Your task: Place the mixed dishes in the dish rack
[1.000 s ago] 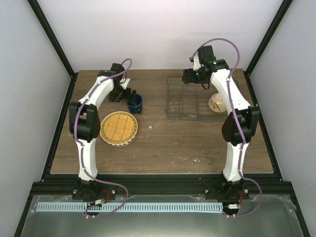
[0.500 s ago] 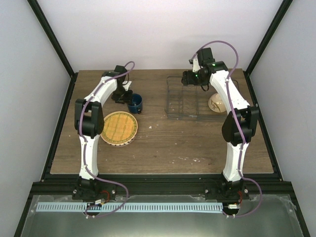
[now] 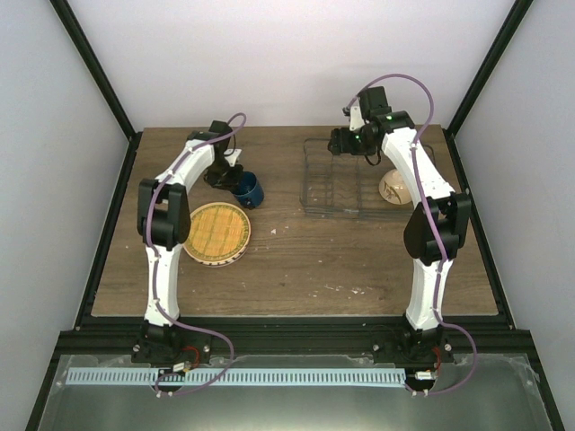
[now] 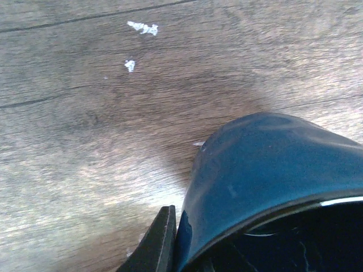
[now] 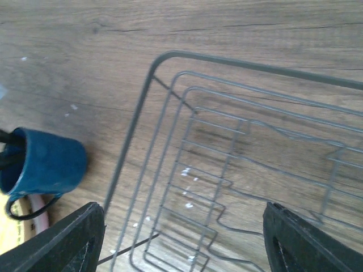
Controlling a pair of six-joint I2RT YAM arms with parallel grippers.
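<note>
The dark blue mug [image 3: 249, 189] stands at the back left of the table and fills the lower right of the left wrist view as the mug [image 4: 266, 170]. My left gripper [image 3: 230, 177] [image 4: 190, 252] is shut on the mug's wall, with one finger [image 4: 160, 241] pressed on the outside and the other in the dark inside. The yellow-orange plate [image 3: 216, 230] lies on a pink plate [image 5: 35, 207] in front of it. My right gripper [image 3: 345, 142] [image 5: 187, 249] hangs open over the back left corner of the dish rack [image 3: 334, 182] [image 5: 227, 164]. A cream bowl [image 3: 393, 187] sits in the right part of the rack.
The right wrist view also shows the mug [image 5: 45, 164] to the left of the rack, with bare wood between them. Black frame posts and white walls enclose the table [image 3: 296, 269]. White flecks mark the wood.
My left gripper reached onto the mug and closed on its wall, and the mug tipped slightly. The right arm stayed almost still, open above the rack.
</note>
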